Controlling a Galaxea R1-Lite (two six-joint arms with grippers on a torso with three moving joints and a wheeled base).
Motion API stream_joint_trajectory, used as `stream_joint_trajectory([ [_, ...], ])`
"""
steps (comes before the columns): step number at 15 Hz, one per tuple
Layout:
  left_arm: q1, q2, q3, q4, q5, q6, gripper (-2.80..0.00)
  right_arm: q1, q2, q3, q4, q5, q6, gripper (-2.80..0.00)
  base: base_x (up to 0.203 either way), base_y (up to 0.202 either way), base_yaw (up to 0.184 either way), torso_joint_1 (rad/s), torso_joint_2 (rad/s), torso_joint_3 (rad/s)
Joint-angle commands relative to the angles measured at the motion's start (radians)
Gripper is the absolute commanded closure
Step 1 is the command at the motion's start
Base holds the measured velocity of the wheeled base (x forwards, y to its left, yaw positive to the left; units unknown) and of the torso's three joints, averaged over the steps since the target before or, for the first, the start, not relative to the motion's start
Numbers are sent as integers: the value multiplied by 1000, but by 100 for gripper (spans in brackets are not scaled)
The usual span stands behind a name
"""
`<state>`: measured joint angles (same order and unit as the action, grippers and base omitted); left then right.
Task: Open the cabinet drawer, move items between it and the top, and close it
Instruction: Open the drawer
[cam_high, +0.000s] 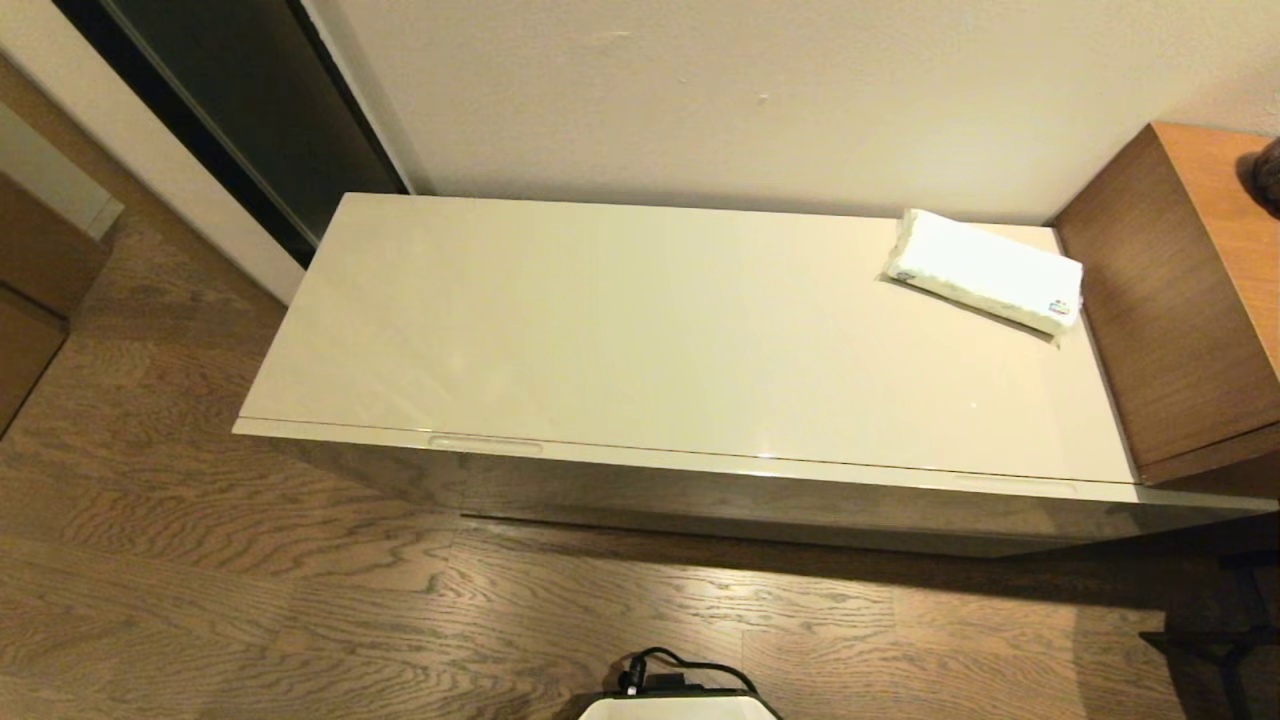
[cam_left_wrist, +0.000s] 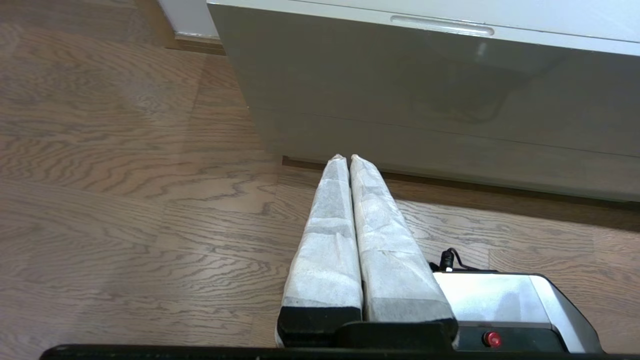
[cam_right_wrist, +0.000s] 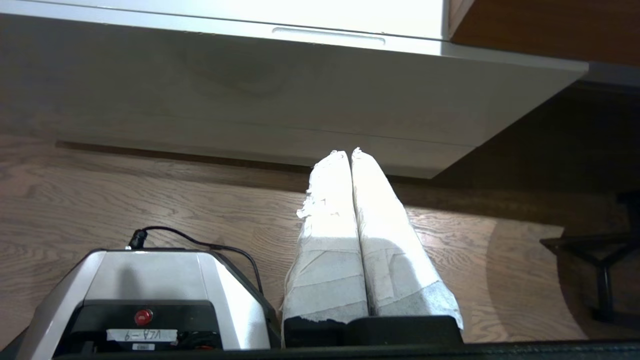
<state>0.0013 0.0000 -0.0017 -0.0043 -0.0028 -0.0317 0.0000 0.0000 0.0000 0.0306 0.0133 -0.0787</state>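
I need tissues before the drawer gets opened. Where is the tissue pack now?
In the head view, the tissue pack lies on the top at its far right corner, near the wall and beside the brown wooden cabinet.

The tissue pack (cam_high: 985, 270) is set on the top (cam_high: 640, 330) at upper right; the drawer (cam_high: 700, 478) is seen below it.

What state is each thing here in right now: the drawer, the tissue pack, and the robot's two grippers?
Drawer: fully shut.
Tissue pack: lying flat on the top, far right corner.
Left gripper: shut, empty, low before the drawer front.
Right gripper: shut, empty, low before the drawer front.
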Motion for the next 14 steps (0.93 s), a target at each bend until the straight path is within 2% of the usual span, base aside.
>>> stream_joint_trajectory([
  [1,0,0,0,0,0,1,0,0,0,3,-3,4,-6,0,0,0,0,0,0,0],
  [5,0,0,0,0,1,-4,0,0,2,3,-6,-7,7,0,0,0,0,0,0,0],
  [8,0,0,0,-2,1,-4,0,0,5,-25,-8,-4,-14,0,0,0,0,0,0,0],
  [9,0,0,0,0,1,-4,0,0,31,-86,31,-1,-10,0,0,0,0,0,0,0],
  [11,-1,0,0,0,-3,7,0,-1,161,-332,114,-2,28,0,0,0,0,0,0,0],
  [13,0,0,0,0,-1,1,0,-7,406,-623,213,-38,83,0,0,0,0,0,0,0],
  [14,0,0,0,0,0,-1,0,-9,538,-723,264,-72,106,0,0,0,0,0,0,0],
])
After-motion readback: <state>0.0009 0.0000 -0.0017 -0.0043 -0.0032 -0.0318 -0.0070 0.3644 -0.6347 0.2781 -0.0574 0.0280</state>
